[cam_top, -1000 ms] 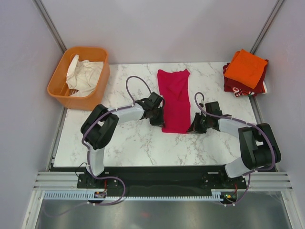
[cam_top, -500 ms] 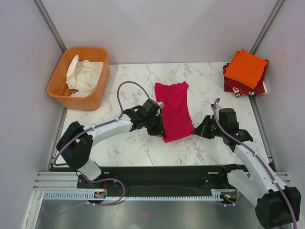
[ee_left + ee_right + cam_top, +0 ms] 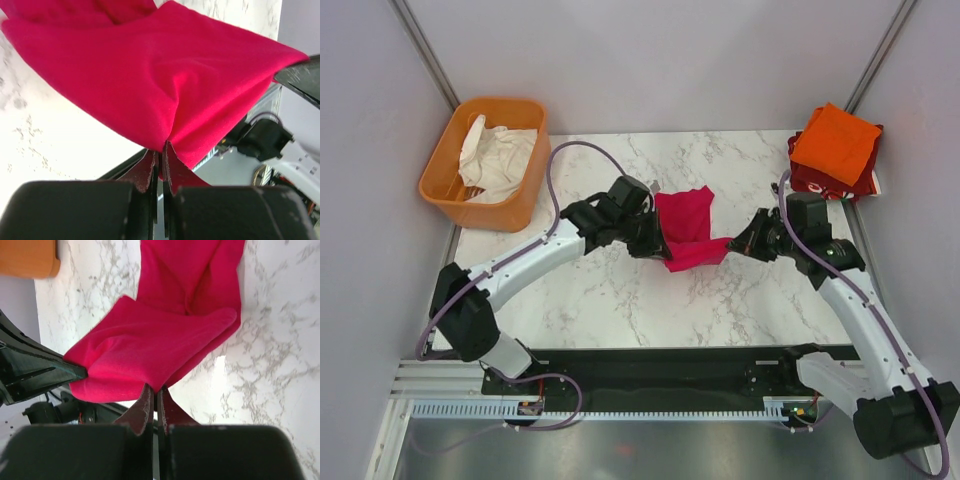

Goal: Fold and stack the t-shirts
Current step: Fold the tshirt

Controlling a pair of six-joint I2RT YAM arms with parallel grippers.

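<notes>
Pink shirt (image 3: pixel 685 215): near end now up, moving toward far end. Your left gripper (image 3: pixel 653 243), right gripper (image 3: pixel 742 243) each pinch corner tight. Fold half done.

On the table (image 3: pixel 610 300) a t-shirt (image 3: pixel 688 225) lay at the centre, with the left gripper (image 3: pixel 658 247) at its 8 o'clock and the right gripper (image 3: pixel 737 245) at its 4 o'clock. From there, the basket (image 3: pixel 488 213), with a cloth (image 3: pixel 495 158) in it, stood at 10 o'clock, and the stack of folded t-shirts (image 3: pixel 835 148) at 2 o'clock.

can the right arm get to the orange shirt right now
Probably not yet: the right gripper is shut on the pink shirt. The orange shirt lies close on its side, with nothing between.
</notes>
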